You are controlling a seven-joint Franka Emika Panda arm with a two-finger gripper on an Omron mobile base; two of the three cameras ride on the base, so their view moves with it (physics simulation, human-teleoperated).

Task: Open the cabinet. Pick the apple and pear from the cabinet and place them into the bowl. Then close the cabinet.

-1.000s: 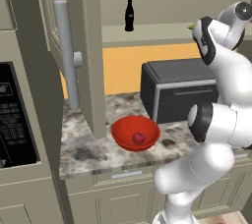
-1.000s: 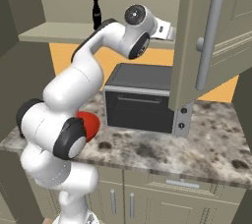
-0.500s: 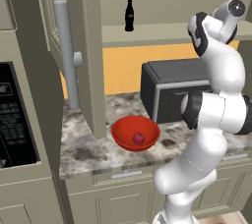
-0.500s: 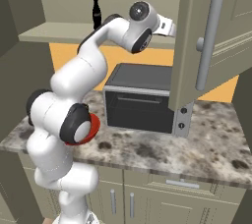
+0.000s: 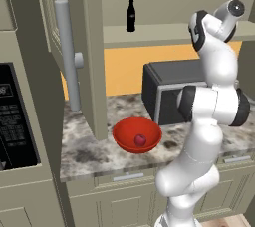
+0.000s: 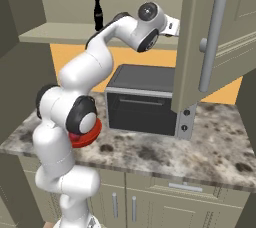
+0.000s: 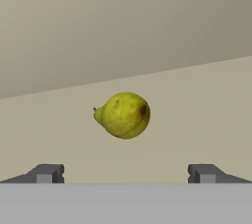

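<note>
Hand view: gripper (image 7: 125,173) fingers spread wide, holding nothing, with the pear (image 7: 123,115) lying on the cabinet (image 7: 197,105) shelf ahead. Apple (image 5: 140,140) sits in the bowl (image 5: 124,132).

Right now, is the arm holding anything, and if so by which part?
Nothing is held. The fingers stand wide open, and the small yellow-green pear lies untouched on the cabinet shelf ahead of them.

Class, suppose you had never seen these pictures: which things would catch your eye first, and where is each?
The yellow-green pear lies on its side on the cabinet shelf, dead ahead of the open jaws. The glossy red bowl stands on the speckled counter with the dark-red apple inside. A dark bottle stands alone on the shelf above.
</note>
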